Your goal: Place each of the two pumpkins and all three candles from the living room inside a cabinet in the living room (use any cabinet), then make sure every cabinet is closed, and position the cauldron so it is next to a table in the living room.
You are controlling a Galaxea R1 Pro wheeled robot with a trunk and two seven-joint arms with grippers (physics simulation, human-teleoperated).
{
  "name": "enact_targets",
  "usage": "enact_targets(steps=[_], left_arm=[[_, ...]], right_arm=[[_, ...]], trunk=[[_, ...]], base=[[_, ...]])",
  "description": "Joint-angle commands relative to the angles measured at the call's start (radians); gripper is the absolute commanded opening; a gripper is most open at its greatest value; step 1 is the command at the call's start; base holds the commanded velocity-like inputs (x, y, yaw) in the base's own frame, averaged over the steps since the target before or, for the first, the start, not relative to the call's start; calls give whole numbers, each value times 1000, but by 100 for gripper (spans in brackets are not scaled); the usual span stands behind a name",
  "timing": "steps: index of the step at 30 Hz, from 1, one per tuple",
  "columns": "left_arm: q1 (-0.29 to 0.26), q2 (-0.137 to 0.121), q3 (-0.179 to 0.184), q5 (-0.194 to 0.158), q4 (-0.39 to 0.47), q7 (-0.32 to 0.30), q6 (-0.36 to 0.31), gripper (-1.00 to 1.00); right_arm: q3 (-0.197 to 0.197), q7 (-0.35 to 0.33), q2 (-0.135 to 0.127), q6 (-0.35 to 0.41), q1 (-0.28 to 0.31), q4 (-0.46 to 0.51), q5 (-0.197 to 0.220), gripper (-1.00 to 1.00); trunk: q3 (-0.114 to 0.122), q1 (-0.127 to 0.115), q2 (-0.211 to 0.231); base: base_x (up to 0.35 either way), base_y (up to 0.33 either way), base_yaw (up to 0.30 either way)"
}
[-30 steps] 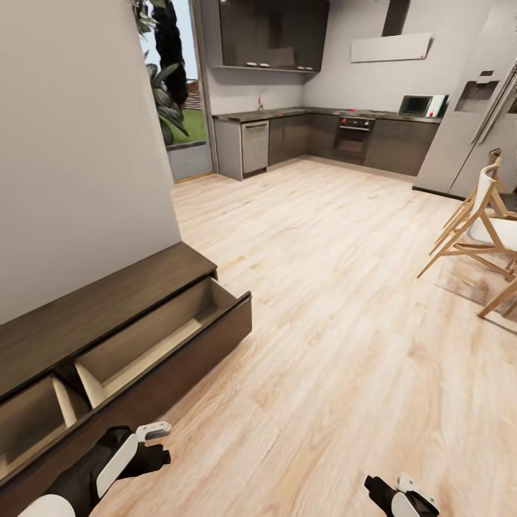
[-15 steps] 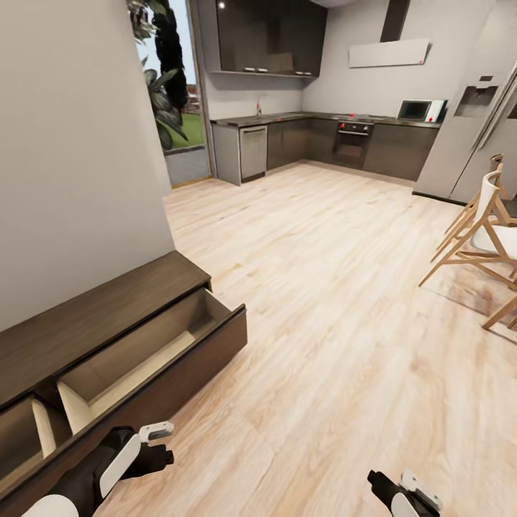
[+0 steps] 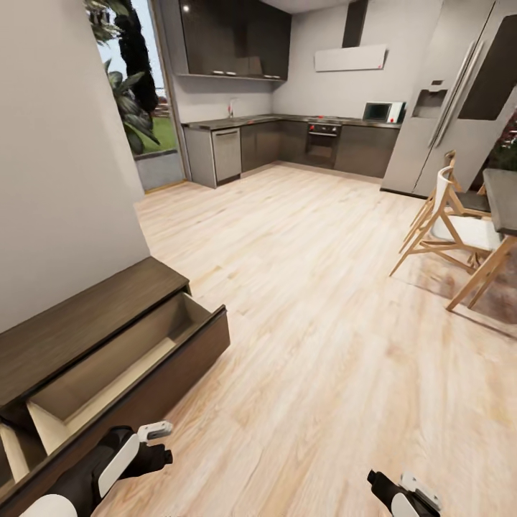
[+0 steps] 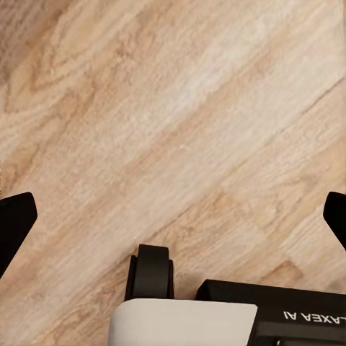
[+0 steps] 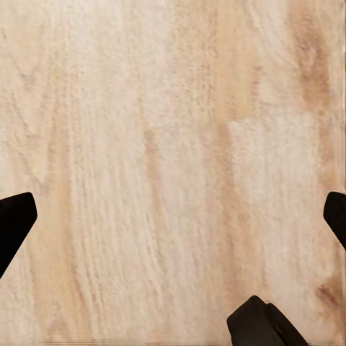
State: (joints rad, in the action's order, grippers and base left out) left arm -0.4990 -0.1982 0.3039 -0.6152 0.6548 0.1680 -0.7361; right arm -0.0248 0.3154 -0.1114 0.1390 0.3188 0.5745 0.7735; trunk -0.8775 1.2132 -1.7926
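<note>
— Head view first?
— The low dark-brown wooden cabinet stands against the grey wall, its wide drawer pulled open. The left gripper hangs just in front of that drawer; the right gripper is well away from it, over pale plank floor.
— And the wrist views?
— Left wrist: black fingertips spread wide above floorboards. Right wrist: fingertips equally wide apart, holding nothing.

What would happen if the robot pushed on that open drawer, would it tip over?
The drawer probably slides straight in: it sits level in the long low cabinet. It looks empty where visible, so likely light. Tipping seems unlikely.
</note>
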Motion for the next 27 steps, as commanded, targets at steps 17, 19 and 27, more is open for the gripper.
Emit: enact_targets(steps=[17,19,27], left_arm=[[-1,-3,6,-11,3,9,-1,100],[0,-3,6,-11,3,9,-1,100],[0,-3,6,-11,3,8,-1,100]], right_arm=[[-3,5,-1,6,0,1,4,100],[-3,5,-1,6,0,1,4,100],[-3,5,-1,5,0,1,4,100]], trunk=[[-1,0,0],[-1,0,0],[-1,0,0]], base=[[-100,16,-284],[-22,0,-284],[-4,0,-284]])
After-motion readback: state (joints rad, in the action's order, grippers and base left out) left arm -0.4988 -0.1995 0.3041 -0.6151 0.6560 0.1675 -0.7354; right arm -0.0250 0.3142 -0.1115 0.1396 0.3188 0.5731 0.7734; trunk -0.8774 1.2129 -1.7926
